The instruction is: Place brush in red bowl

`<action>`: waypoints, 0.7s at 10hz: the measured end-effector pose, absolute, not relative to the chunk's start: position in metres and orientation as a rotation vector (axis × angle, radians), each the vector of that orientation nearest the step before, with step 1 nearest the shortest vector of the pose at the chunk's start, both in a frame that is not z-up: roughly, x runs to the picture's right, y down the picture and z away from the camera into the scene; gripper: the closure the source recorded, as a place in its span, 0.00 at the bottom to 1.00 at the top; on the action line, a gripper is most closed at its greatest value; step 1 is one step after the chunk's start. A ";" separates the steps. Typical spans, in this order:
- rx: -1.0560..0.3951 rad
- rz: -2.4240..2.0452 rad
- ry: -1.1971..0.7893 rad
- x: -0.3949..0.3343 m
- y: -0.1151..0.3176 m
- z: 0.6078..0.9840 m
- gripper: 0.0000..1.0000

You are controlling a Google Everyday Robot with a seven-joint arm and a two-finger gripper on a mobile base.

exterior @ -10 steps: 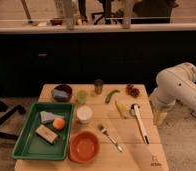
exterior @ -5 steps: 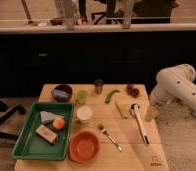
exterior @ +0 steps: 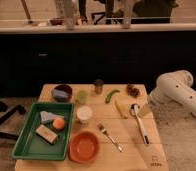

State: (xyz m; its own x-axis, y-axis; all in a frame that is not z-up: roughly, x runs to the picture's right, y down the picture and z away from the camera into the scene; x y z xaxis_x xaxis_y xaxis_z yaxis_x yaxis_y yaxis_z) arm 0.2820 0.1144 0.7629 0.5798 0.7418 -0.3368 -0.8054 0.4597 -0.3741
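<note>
The brush lies on the right side of the wooden table, white handle pointing to the front and dark round head at the back. The red bowl stands empty at the front middle, left of the brush. My white arm reaches in from the right. Its gripper hangs well above the table's right edge, near the brush's head. Nothing shows in it.
A fork lies between bowl and brush. A yellow strip lies left of the brush head. A green tray with a few items stands front left. A maroon bowl, green cup, white cup, dark can and green pod stand behind.
My arm has swung left and the gripper has come in over the table's right edge toward the brush head. The objects on the table have not moved.
</note>
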 end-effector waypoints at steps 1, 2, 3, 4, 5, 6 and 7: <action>-0.535 0.988 0.134 0.283 0.118 0.771 0.20; -0.540 1.001 0.135 0.282 0.122 0.777 0.20; -0.547 1.011 0.144 0.281 0.127 0.786 0.20; -0.555 1.017 0.148 0.277 0.132 0.799 0.20; -0.555 1.020 0.140 0.273 0.135 0.807 0.20; -0.558 1.036 0.126 0.273 0.139 0.815 0.20; -0.564 1.047 0.109 0.272 0.142 0.820 0.20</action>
State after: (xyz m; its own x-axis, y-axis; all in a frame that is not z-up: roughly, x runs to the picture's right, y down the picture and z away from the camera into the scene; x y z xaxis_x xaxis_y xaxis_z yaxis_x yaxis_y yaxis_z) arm 0.2718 0.1415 0.8202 0.5084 0.7883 -0.3465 -0.8427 0.3727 -0.3885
